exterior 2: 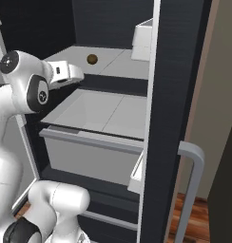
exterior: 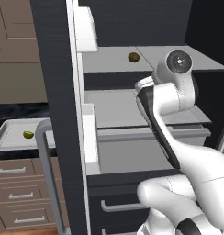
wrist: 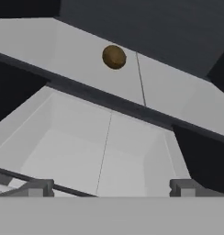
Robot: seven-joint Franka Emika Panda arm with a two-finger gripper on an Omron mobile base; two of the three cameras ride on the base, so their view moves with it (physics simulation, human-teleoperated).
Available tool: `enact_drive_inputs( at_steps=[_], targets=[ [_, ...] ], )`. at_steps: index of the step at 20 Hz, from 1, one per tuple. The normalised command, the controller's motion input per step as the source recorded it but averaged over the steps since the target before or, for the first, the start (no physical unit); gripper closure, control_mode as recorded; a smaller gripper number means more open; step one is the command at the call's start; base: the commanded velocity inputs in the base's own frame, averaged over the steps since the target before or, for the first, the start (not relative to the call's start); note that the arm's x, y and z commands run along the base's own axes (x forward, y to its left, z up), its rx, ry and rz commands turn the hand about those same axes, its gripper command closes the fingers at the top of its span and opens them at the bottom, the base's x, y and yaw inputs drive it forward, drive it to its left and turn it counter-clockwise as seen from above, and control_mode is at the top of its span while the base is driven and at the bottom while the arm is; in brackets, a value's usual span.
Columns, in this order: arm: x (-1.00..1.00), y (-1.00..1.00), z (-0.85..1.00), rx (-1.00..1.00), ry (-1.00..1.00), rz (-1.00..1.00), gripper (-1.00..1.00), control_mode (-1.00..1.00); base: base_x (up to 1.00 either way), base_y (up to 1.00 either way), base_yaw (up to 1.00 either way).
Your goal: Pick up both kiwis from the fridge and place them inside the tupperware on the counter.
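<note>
The end effector (wrist: 109,187), fingers spread and empty, faces the brown kiwi (wrist: 114,57) on the fridge shelf (wrist: 77,50) ahead; the green kiwi (exterior: 28,134) sits in the tupperware (exterior: 6,133).

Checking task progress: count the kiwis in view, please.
2. A brown kiwi lies on the upper fridge shelf; a yellow-green kiwi sits in the tupperware on the counter.

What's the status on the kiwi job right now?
End effector open, empty, facing fridge shelves. Brown kiwi on upper shelf, untouched. Green kiwi in tupperware. Path ahead looks clear.
</note>
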Motion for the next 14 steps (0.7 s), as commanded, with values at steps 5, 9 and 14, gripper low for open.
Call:
enact_drive_inputs(
  at_steps=[5,9,14],
  targets=[
    [0.61,-0.01,0.66,0.01,0.05,0.00,-1.00,-1.00,0.00,0.00,0.00],
    [0.58,0.00,0.36,0.03,0.29,0.00,-1.00,-1.00,0.00,0.00,0.00],
    [0.54,-0.01,0.00,0.00,0.32,0.00,-1.00,-1.00,0.00,0.00,0.00]
  ],
)
